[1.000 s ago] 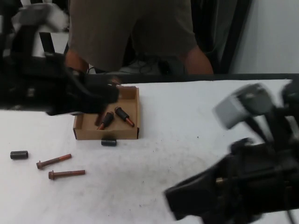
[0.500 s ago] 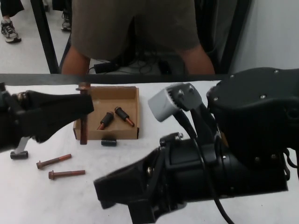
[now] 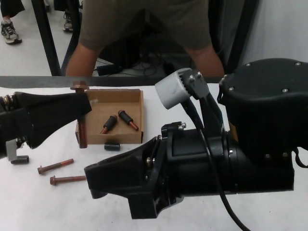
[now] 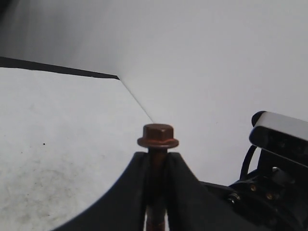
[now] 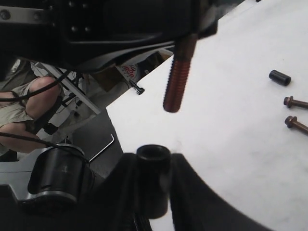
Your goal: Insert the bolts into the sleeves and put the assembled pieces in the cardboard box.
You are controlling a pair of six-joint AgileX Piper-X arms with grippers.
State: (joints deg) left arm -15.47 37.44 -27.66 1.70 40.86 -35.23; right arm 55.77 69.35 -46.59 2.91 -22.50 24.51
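My left gripper [image 3: 83, 107] is shut on a copper bolt [image 3: 81, 120] that hangs upright, head up, by the near left corner of the cardboard box [image 3: 137, 98]. In the left wrist view the bolt's hex head [image 4: 158, 136] stands just above the left gripper [image 4: 157, 161]. My right gripper [image 5: 153, 166] is shut on a black sleeve [image 5: 153, 183], bore upward. The bolt's threaded end [image 5: 175, 86] hangs above and a little beyond the sleeve, apart from it. Two assembled pieces [image 3: 109, 122] [image 3: 128, 119] lie in the box.
A loose sleeve [image 3: 112, 146] lies just in front of the box, another sleeve [image 3: 19, 159] at the far left. Two loose bolts [image 3: 55, 166] [image 3: 68, 179] lie at the near left. The bulky right arm [image 3: 216, 163] covers the bench's middle and right.
Both arms moved left over the last second. The right arm has come to the left and now covers the middle. The held bolt has shifted slightly left and up.
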